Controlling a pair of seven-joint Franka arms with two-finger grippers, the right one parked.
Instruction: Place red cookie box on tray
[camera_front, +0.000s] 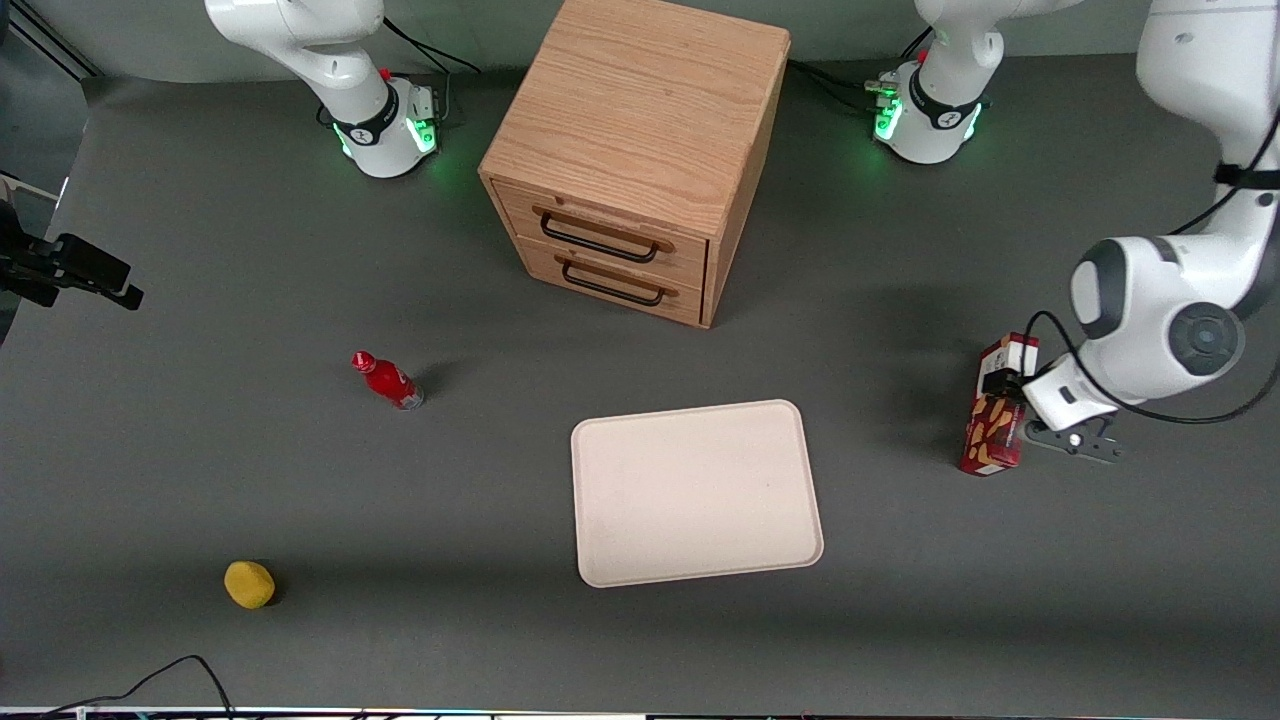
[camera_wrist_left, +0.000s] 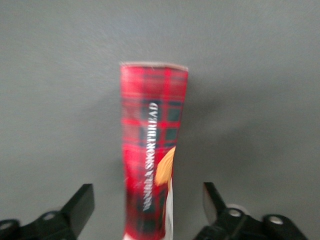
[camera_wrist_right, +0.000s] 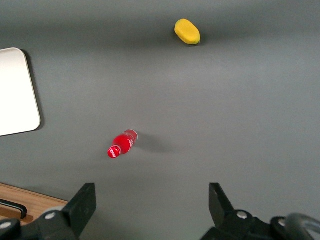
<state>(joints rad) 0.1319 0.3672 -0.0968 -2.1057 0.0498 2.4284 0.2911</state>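
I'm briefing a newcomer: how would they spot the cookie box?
Start at the wooden drawer cabinet, then look toward the working arm's end of the table. There the open gripper straddles the red cookie box, a slim tartan carton, unlike the small red bottle.

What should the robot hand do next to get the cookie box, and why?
Probably ease a little farther onto the red cookie box and then close. The gripper is open, with one finger on each side of the box and neither touching it yet. The tray has nothing on it.
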